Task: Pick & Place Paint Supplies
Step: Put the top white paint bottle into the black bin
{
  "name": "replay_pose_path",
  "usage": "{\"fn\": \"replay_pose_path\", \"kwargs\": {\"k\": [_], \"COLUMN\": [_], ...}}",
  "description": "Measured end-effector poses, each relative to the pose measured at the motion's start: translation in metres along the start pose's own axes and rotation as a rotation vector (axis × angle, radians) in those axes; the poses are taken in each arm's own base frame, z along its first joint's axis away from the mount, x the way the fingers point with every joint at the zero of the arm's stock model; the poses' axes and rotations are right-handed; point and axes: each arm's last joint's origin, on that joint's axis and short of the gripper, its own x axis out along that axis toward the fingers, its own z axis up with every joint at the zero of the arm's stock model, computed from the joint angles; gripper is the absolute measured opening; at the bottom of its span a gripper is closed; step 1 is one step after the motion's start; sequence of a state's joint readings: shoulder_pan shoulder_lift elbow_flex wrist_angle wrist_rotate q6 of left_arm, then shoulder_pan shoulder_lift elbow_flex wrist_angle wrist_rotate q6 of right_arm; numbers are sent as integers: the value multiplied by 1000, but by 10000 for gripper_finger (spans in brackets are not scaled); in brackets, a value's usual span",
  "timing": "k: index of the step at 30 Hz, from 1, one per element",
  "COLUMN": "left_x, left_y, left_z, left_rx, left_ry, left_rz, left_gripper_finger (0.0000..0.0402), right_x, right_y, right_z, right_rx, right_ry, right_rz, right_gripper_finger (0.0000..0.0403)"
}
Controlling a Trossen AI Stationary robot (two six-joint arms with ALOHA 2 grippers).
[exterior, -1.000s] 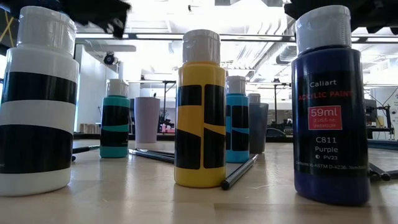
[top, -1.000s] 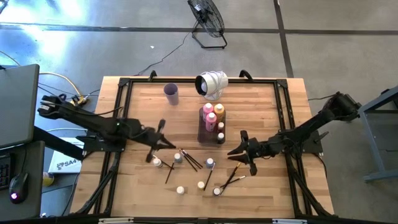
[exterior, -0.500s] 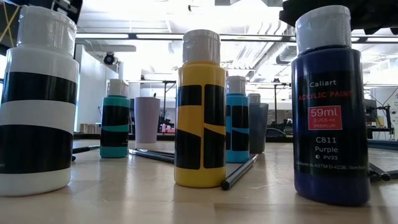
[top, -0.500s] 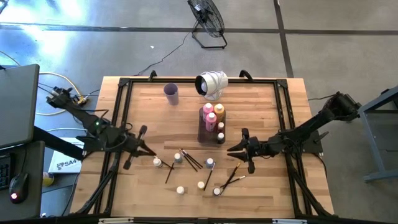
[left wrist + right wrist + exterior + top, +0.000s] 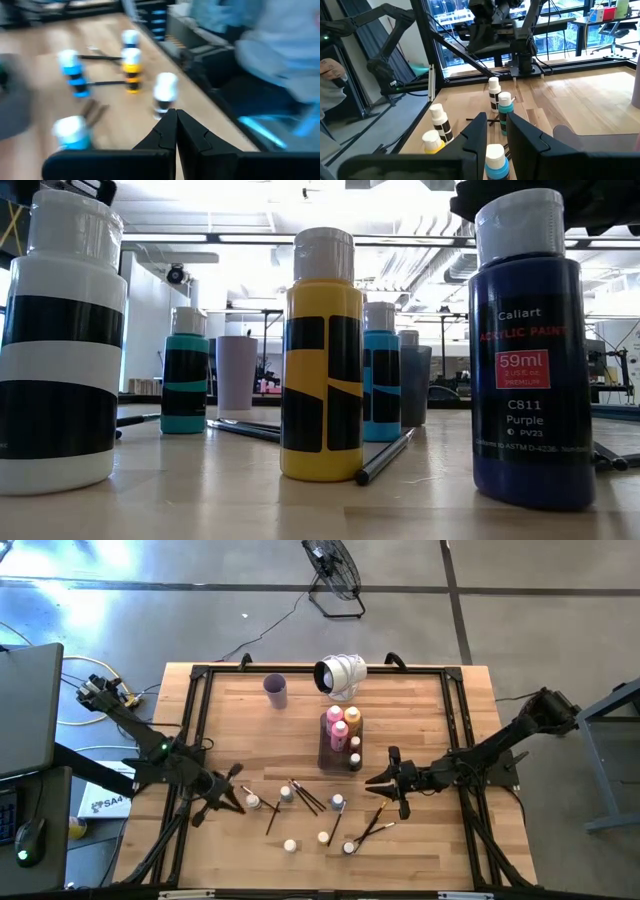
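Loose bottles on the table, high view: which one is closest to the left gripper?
The white-capped bottle at the left end of the scatter, just right of the shut left gripper. The other loose bottles lie farther right, toward the right arm.

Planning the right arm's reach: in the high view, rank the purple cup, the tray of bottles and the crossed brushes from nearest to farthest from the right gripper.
From the right gripper:
1. Crossed brushes, just in front of it, toward the table's near edge.
2. Tray of bottles, at table centre.
3. Purple cup, far-left corner area.

The left pincer (image 5: 236,802) now sits lower and further left in the high view, shut, beside a white-capped bottle (image 5: 253,802) near the worktop's (image 5: 420,720) left edge.
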State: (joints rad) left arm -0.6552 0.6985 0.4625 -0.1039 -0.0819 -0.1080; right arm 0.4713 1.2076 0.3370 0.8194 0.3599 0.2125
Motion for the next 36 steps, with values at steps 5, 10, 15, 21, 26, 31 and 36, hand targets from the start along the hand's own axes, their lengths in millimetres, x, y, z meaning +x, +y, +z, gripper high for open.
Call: {"fn": "replay_pose_path", "kwargs": {"k": [5, 10, 15, 21, 26, 31, 36], "left_x": [6, 7, 7, 6, 5, 4, 4], "left_y": [-3, -2, -1, -2, 1, 4, 5], "left_z": [2, 0, 0, -11, -19, -21, -21], "left_rx": [32, 51, 51, 51, 61, 77, 33], "left_ry": [-11, -1, 4, 126, 201, 220, 218], "left_rz": [-65, -37, -31, -79, -20, 94, 121], "left_gripper_finger": [1, 28, 95, 188, 231, 237, 238], "right_x": [0, 0, 0, 0, 0, 0, 0], "right_y": [0, 0, 0, -1, -3, -4, -4], "right_z": [0, 0, 0, 0, 1, 1, 1], "right_rx": [0, 0, 1, 1, 31, 55, 55], "right_ry": [0, 0, -2, -5, -26, -34, -34], "right_rz": [0, -2, -8, -21, -110, -135, -137], "right_gripper_finger": [64, 64, 64, 64, 64, 64, 64]}}
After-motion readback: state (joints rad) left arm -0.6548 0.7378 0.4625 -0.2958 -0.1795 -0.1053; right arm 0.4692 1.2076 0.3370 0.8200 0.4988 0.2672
